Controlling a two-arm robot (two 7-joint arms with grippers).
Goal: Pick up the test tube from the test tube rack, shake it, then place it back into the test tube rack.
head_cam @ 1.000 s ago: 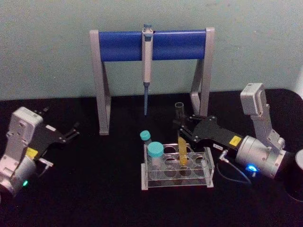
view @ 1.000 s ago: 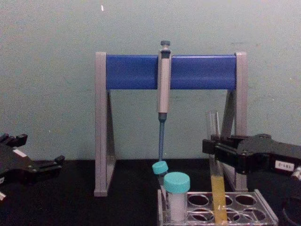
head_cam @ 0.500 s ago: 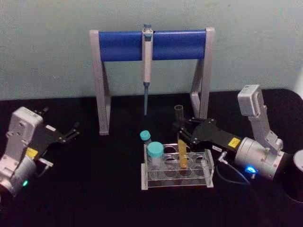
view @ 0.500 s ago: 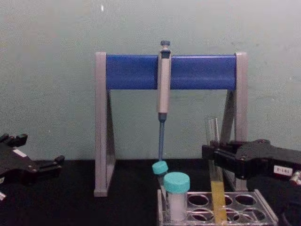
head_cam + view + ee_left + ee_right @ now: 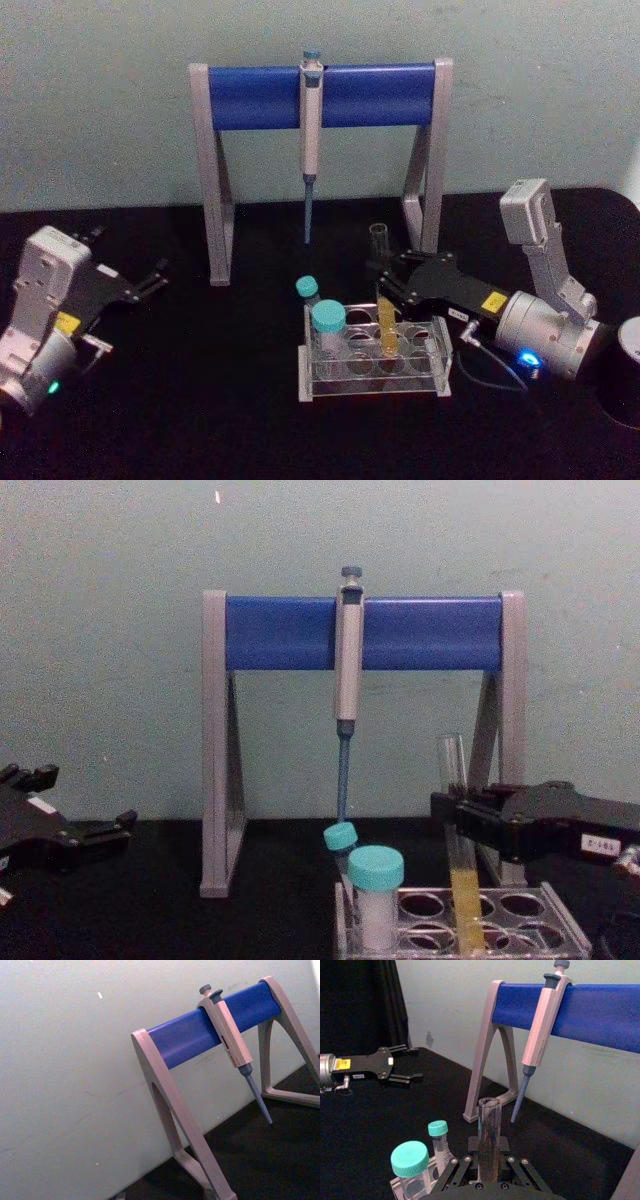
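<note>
Head view: the right gripper [image 5: 384,278] reaches in from the right side of the black surface [image 5: 200,400], its jaws pinching the test tube [image 5: 383,300] at mid-height. The tube stands nearly upright in a back-row hole of the test tube rack [image 5: 375,368], its lower part with yellow-orange liquid sunk among the holes and its open mouth rising above the jaws. In the chest view the black jaws clamp the glass just above the liquid line, the tube's base inside the clear rack. Two teal-capped vials occupy the rack's left end: a large one [image 5: 327,325] in front and a smaller one [image 5: 307,292] leaning behind it. Behind the rack stands a grey-and-blue pipette stand [image 5: 320,95] with a pipette [image 5: 310,140] hanging from its bar, tip pointing down. The left gripper [image 5: 150,280] rests at the left of the surface, well apart from the rack, its jaws spread and holding nothing. A dark round object [image 5: 625,375] sits at the far right edge.
</note>
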